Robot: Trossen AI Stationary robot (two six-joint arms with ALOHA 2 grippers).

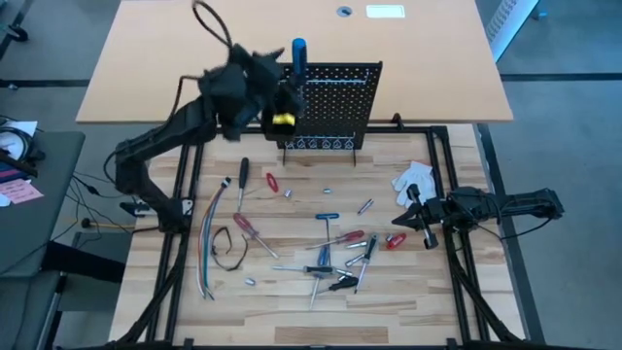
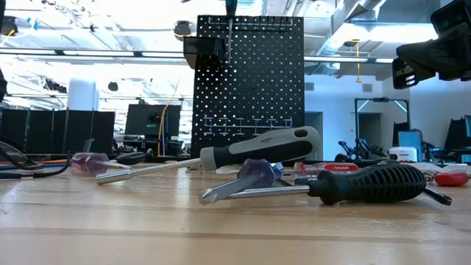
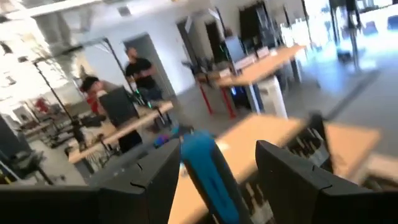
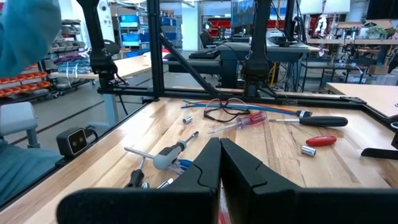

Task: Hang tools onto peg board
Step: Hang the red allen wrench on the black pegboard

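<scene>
The peg board [image 1: 330,102] stands upright at the table's far edge; the low view shows it as a black perforated panel [image 2: 257,88] with a small bin [image 2: 204,50] at its upper left. A blue-handled screwdriver [image 1: 298,53] stands upright at the board's top left corner, its shaft [image 2: 231,40] hanging down through the top rail. My left gripper [image 3: 214,180] is open and raised level with the board's top, one finger on each side of the blue handle [image 3: 208,177], with a gap showing. My right gripper [image 4: 219,165] is shut at the table's right edge [image 1: 420,216].
Several loose tools lie on the wooden table: a black-handled screwdriver [image 1: 243,180], red-handled ones [image 1: 245,226] [image 1: 352,236], a cluster [image 1: 335,272] and small metal bits [image 1: 364,205]. A cable bundle [image 1: 216,248] lies at the left, a white glove [image 1: 413,178] at the right.
</scene>
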